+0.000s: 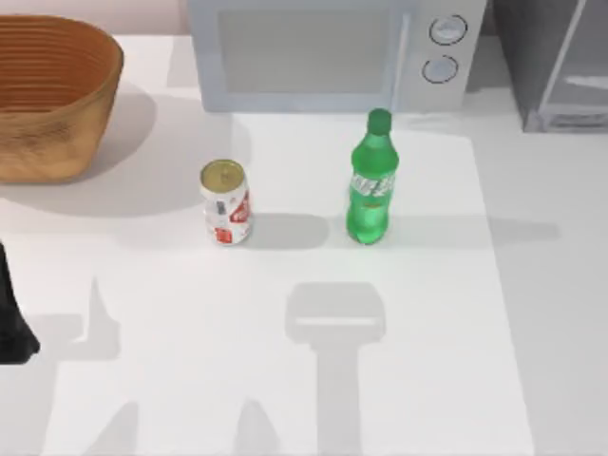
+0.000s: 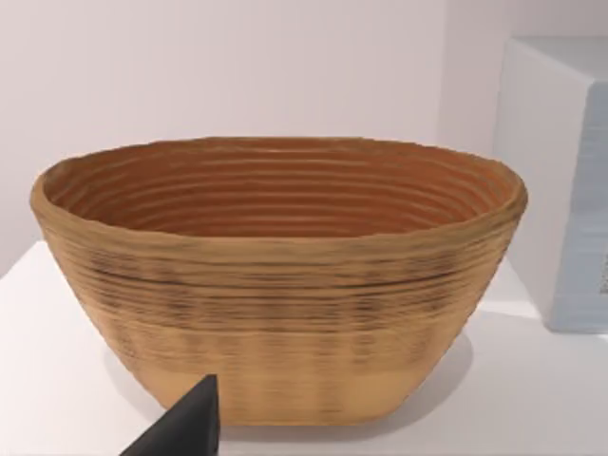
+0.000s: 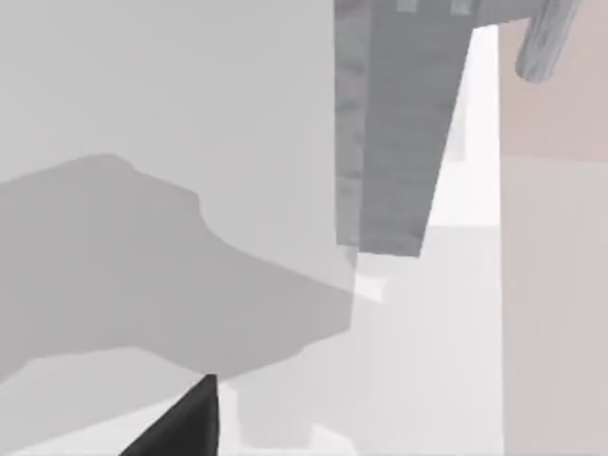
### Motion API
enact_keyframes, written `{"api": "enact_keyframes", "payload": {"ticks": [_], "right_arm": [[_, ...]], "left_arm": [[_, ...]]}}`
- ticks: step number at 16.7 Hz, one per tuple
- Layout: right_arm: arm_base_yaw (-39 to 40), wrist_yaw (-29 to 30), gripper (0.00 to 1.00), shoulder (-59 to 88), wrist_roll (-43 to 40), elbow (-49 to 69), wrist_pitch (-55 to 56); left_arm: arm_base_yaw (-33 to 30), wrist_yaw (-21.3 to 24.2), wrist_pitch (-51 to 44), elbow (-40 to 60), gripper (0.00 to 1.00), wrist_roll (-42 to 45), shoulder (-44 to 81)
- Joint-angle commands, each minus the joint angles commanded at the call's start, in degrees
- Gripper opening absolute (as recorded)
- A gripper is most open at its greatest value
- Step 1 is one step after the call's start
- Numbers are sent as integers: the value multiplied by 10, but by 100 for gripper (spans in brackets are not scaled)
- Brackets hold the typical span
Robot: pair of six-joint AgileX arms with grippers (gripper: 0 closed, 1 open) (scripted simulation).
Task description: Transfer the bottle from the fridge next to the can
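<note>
The bottle (image 1: 370, 180) stands upright on the white bench (image 1: 285, 361), a little right of the middle of the top view, its green cap toward the microwave (image 1: 323, 52) that runs along the upper edge of the frame. The can (image 1: 226, 202) stands upright to the left of the bottle, apart from it with bare bench between them, its gold top facing up. The fridge (image 1: 556, 62) sits in the upper right corner of the top view, a grey box only partly in frame, well apart from the bottle. A woven basket (image 1: 52, 90) fills the upper left corner.

At the far left edge of the top view, about two thirds down, a dark part of the left arm (image 1: 11, 318) reaches into the frame; whether the left pincer is open or closed cannot be told. In the left wrist view the basket (image 2: 275, 275) sits close ahead with a dark fingertip (image 2: 190, 427) at the lower edge. In the right wrist view a grey fridge panel (image 3: 394, 123) hangs in the upper middle and a dark fingertip (image 3: 185, 426) shows at the lower edge; the right pincer's state cannot be told either.
</note>
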Motion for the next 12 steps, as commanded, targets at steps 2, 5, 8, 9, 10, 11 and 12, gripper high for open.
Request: {"api": "enact_keyframes", "payload": {"ticks": [2, 5, 8, 9, 10, 11, 12], "right_arm": [[-47, -27, 100, 52, -53, 17, -1], [-81, -48, 100, 91, -91, 29, -2], [-81, -48, 100, 91, -92, 30, -2], [-81, -48, 100, 91, -92, 30, -2], [-79, -47, 100, 90, -91, 28, -1], [-79, -47, 100, 90, -91, 28, 0], [-75, -47, 100, 91, -85, 28, 5]], "left_arm": [[0, 0, 0, 0, 100, 0, 0], [0, 0, 0, 0, 100, 0, 0], [0, 0, 0, 0, 100, 0, 0], [0, 0, 0, 0, 100, 0, 0], [0, 0, 0, 0, 100, 0, 0], [0, 0, 0, 0, 100, 0, 0], [0, 0, 0, 0, 100, 0, 0]]}}
